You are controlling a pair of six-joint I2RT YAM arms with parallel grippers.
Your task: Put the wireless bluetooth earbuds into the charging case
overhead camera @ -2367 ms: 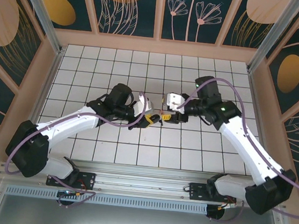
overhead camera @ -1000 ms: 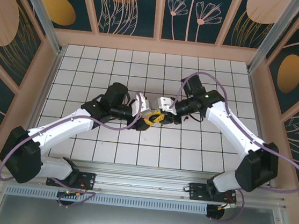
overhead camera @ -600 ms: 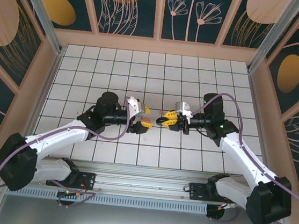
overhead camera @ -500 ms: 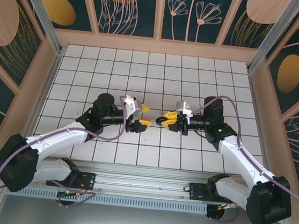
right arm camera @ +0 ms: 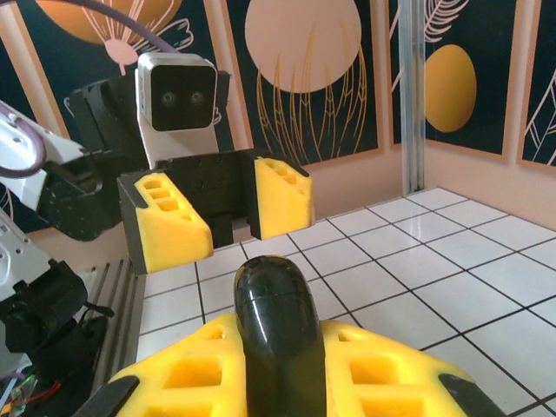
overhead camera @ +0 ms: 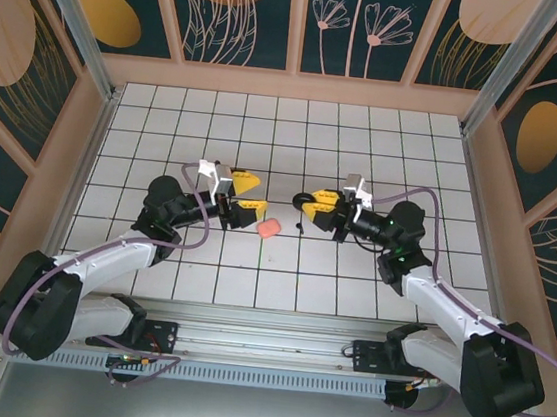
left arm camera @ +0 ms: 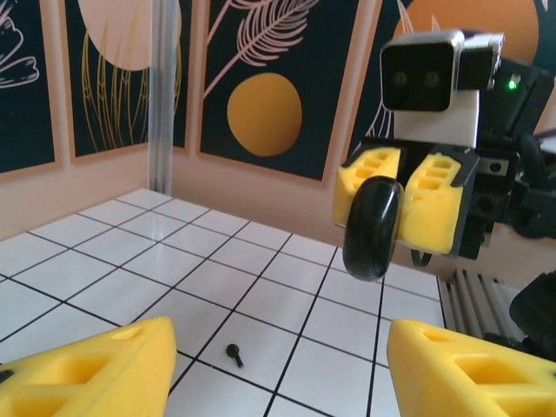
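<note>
Salmon-pink object is seen lying loose on the white tiled surface [overhead camera: 366, 148], just beside the left fingers [overhead camera: 249, 205], which are spread apart and empty. A black round charging case is clamped by the right fingers [overhead camera: 324, 207]. Unheld, the pink object could be slid away if pressed.

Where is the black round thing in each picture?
Top: the black case is mid-table, in the right gripper, right of the pink object.
Left wrist: the case is right of centre, in that gripper.
Right wrist: the case is bottom middle, very close.
Shared landmark: the white tiled table.
</note>
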